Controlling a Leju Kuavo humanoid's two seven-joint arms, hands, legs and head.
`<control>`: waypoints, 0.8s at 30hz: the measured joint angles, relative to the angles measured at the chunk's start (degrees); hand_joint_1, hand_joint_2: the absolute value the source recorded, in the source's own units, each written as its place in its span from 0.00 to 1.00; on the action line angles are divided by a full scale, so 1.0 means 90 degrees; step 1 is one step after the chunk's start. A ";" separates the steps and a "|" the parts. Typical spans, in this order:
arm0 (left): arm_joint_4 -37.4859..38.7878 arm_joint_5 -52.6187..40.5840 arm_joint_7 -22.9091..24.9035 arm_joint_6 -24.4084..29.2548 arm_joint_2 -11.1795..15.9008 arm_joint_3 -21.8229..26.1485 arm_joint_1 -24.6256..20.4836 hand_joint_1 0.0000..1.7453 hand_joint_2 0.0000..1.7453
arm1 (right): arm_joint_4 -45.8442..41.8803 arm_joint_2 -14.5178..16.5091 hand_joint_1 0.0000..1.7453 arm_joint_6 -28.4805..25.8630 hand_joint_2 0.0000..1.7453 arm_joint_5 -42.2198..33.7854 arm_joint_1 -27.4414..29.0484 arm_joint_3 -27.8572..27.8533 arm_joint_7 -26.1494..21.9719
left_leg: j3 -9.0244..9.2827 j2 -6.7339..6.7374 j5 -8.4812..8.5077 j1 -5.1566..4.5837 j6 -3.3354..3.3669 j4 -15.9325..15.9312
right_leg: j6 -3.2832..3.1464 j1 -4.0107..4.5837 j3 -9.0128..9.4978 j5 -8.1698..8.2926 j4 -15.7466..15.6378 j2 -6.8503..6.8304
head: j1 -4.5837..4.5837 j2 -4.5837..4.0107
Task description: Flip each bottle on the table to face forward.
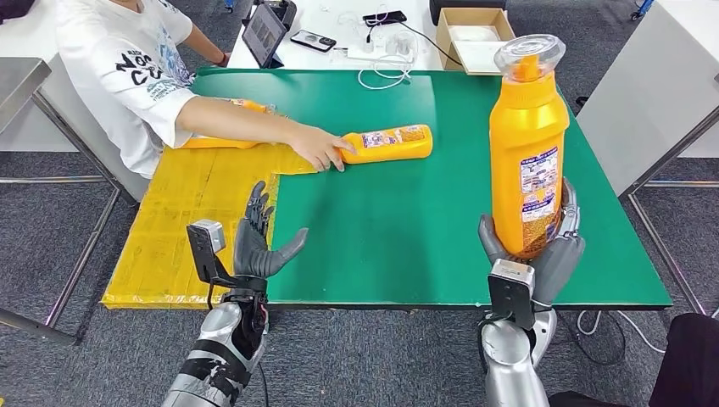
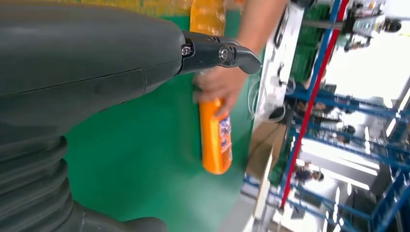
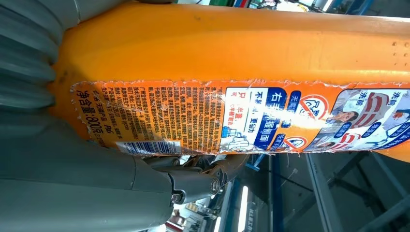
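- Head view: right hand grasps the upright bottle low on its base, at about 3 o'clock over the green bench. Low grip on a tall, top-heavy body, so I'd expect it could tip or slip in the fingers during a turn.
- Head view: left hand is released, fingers spread, at 7 o'clock near the bench edge. A person's hand rests on the lying bottle at 12 o'clock. Reaching now risks contact with the person.
- Left wrist view: person's hand grips the lying bottle at its neck end; collision risk confirmed.
- Right wrist view: back label is torn at the edges and faces the camera. Fingers could snag it.
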 joint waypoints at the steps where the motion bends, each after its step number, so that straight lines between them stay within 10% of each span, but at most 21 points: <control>1: -0.0003 0.0144 0.0062 -0.0198 0.0001 -0.0032 0.0003 0.00 1.00 | 0.0015 -0.0005 1.00 0.0116 1.00 0.0091 0.0007 0.0022 -0.0002 | -0.0001 0.0000 0.0000 0.0000 0.0000 0.0000 | 0.0000 0.0000 0.0000 0.0000 0.0000 0.0000 | 0.0001 0.0000; 10: -0.0342 0.1193 0.0391 -0.1832 0.0052 -0.0573 0.0116 0.00 1.00 | 0.0966 -0.0049 0.99 0.1008 1.00 0.0855 0.0026 0.0900 -0.0082 | -0.0004 -0.0001 -0.0001 0.0002 0.0000 -0.0002 | 0.0000 0.0003 0.0000 -0.0001 0.0000 -0.0001 | 0.0002 0.0000; 24: -0.0409 0.1496 0.0547 -0.2236 0.0135 -0.0975 0.0129 0.00 1.00 | 0.2493 0.0019 1.00 0.1365 1.00 0.1178 -0.0205 0.1990 0.0086 | -0.0005 -0.0004 0.0000 0.0002 0.0000 -0.0002 | 0.0000 0.0002 -0.0001 -0.0001 0.0000 -0.0004 | 0.0002 0.0000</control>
